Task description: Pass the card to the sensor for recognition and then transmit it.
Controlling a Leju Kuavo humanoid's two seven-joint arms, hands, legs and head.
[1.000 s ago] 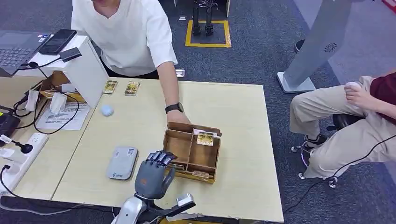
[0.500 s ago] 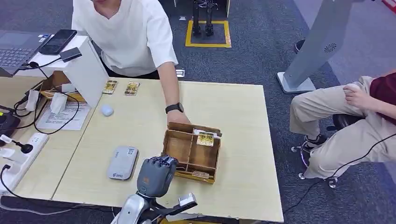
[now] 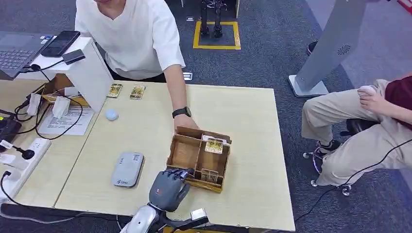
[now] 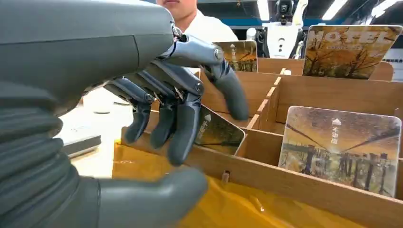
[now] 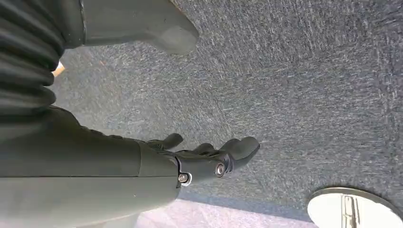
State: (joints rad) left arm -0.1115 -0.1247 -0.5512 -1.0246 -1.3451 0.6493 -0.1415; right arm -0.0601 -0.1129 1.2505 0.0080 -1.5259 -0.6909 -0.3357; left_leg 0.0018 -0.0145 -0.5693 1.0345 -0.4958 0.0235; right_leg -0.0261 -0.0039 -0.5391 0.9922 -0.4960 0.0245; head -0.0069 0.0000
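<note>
card [image 4: 216, 130] partly hidden behind fingers [image 4: 183, 126]

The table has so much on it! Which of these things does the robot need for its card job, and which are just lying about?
For the job:
- cardboard box holding the cards
- card under the left hand
- grey card sensor

Just lying about:
- two spare cards at the far edge
- small pale ball
- power strip
- laptop, phone

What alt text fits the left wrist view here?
The robot's left hand curls its fingers over a hotel key card leaning in a divided cardboard box. More cards stand in neighbouring compartments.
</note>
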